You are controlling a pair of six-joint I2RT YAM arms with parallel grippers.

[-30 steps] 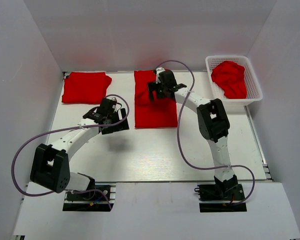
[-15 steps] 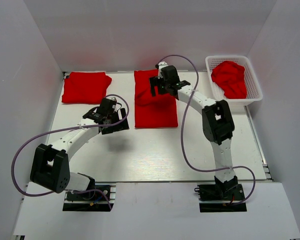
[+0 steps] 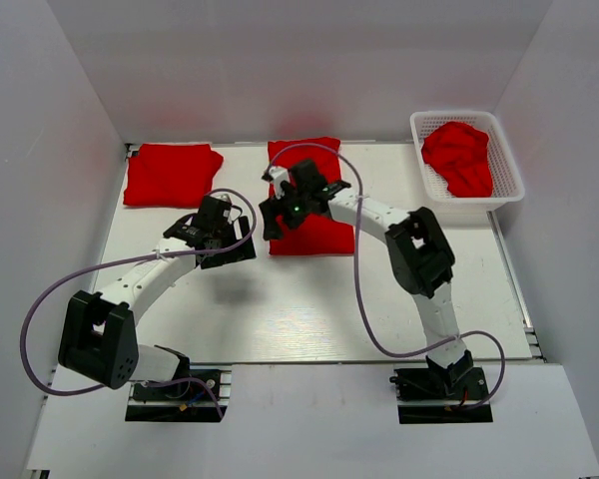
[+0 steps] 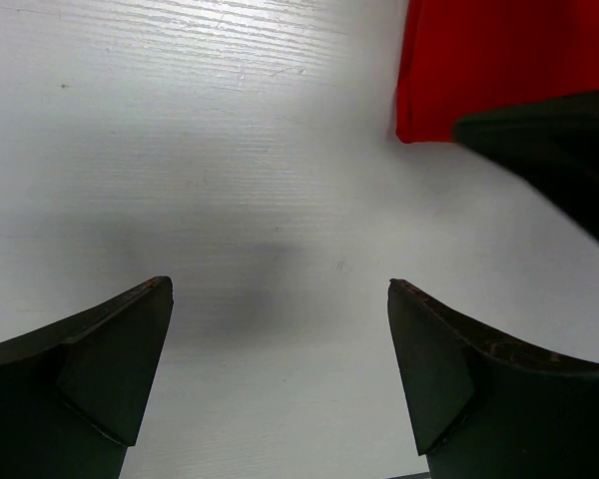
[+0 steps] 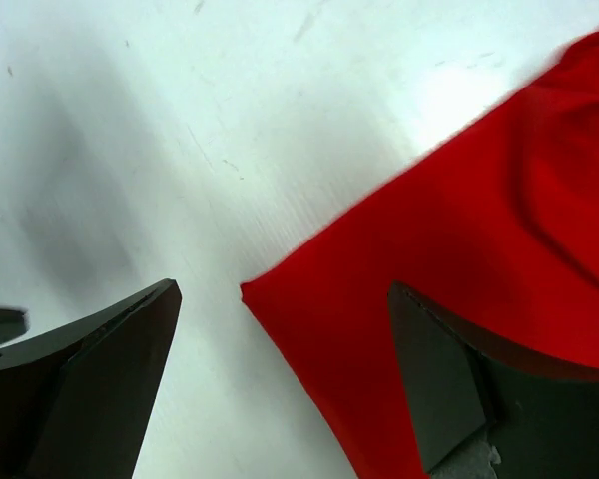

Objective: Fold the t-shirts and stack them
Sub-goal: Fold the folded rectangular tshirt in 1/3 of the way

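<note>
My right pincer (image 5: 280, 294) hangs wide open, empty, over the far-edge shirt's (image 5: 499, 220) corner; closing could, I think, snag one layer and unfold it.

the left gripper (image 4: 280, 289) hangs with its jaws spread wide, only white table (image 4: 180, 120) and a soft shadow (image 4: 265, 264) between them. beyond the gripper, to its right, lies a red t-shirt (image 4: 499, 60) corner, partly covered by a dark blurred shape (image 4: 559, 150).

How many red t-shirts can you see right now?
3: folded t-shirt far left, middle t-shirt at the far centre, crumpled t-shirt in the white basket far right. That heap may hide more.
</note>
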